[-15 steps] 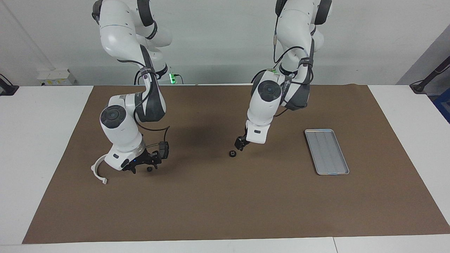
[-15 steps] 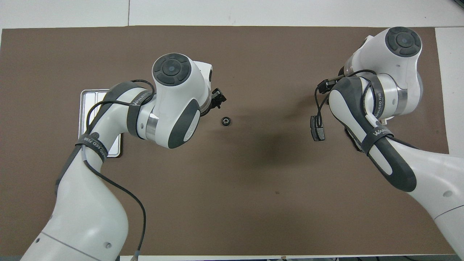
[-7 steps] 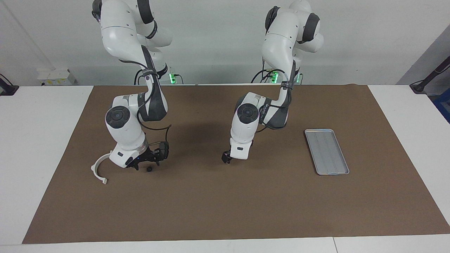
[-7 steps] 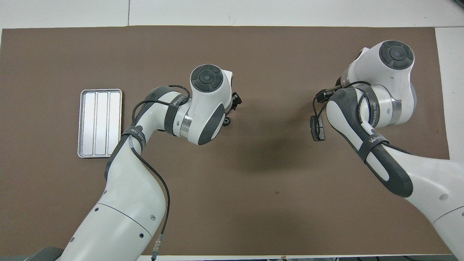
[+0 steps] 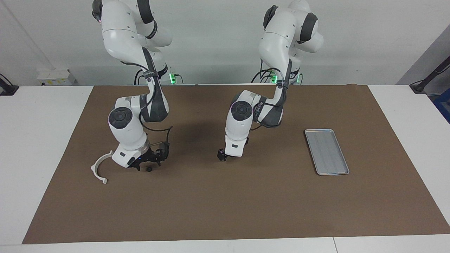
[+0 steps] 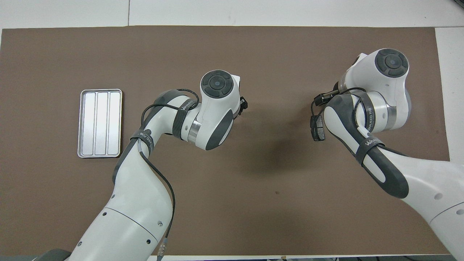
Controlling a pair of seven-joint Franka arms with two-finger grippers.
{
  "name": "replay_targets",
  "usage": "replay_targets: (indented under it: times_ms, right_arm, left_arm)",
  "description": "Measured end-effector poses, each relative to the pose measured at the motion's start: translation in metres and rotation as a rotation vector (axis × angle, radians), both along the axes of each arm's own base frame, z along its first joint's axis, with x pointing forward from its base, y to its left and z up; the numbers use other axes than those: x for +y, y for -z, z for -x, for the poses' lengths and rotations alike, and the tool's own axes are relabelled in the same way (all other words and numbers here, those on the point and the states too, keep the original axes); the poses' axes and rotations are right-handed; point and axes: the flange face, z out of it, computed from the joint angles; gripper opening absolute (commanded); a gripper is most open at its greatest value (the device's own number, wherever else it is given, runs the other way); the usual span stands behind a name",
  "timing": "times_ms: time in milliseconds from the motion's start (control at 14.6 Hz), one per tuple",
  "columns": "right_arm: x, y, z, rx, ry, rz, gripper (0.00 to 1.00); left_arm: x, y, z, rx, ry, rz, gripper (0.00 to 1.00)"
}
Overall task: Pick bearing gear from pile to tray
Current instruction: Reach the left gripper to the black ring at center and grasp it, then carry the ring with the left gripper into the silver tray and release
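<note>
The pile lies toward the right arm's end of the mat: a white plastic arc (image 5: 98, 170), a dark brake pad (image 5: 165, 149) that also shows in the overhead view (image 6: 318, 129), and a tiny black round piece (image 5: 149, 169). My right gripper (image 5: 146, 166) hangs open and empty just above the mat beside that piece, between arc and pad. My left gripper (image 5: 222, 157) is down at the mat near the middle, also seen from overhead (image 6: 243, 105). The small black bearing gear that lay there is hidden under the left hand. The silver tray (image 5: 327, 151) lies toward the left arm's end and holds nothing.
A brown mat (image 5: 225, 203) covers most of the white table (image 5: 38, 140). The tray also shows in the overhead view (image 6: 99, 123). The right arm's wrist hides the arc and the rest of the pile from overhead.
The left arm swung from beside the tray toward the table's middle and came down over the black gear, which no longer shows. The right gripper shifted slightly toward the middle.
</note>
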Motion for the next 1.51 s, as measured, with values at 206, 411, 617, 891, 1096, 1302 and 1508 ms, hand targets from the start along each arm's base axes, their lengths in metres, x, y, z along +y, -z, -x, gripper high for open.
replay_targets:
  times_ms: [206, 411, 617, 891, 1096, 1302, 1508]
  right_arm:
    - [-0.003, 0.003, 0.002, 0.006, 0.003, 0.001, 0.87]
    - [-0.005, 0.005, 0.003, 0.010, 0.005, 0.002, 0.85]
    - [-0.005, 0.006, 0.003, 0.013, 0.005, 0.002, 0.84]
    - [-0.005, 0.006, 0.000, -0.028, 0.003, -0.003, 0.81]
    - [-0.005, 0.009, 0.000, -0.033, 0.002, -0.004, 0.81]
    - [-0.010, 0.014, 0.000, -0.035, -0.014, -0.004, 0.79]
    - [-0.017, 0.015, 0.000, -0.034, -0.016, -0.003, 0.43]
  left_arm:
    - [0.004, 0.002, -0.002, 0.002, -0.008, -0.007, 0.74]
    - [0.010, 0.003, -0.006, 0.003, -0.017, -0.013, 0.74]
    - [0.012, 0.004, -0.006, 0.005, -0.019, -0.016, 0.70]
    - [0.010, 0.005, -0.004, 0.006, -0.016, -0.016, 0.00]
    - [0.010, 0.001, -0.004, 0.003, -0.015, -0.014, 0.00]
    - [0.012, 0.001, -0.004, 0.011, -0.022, -0.019, 0.00]
    - [0.036, -0.021, -0.007, 0.027, -0.036, -0.028, 0.00]
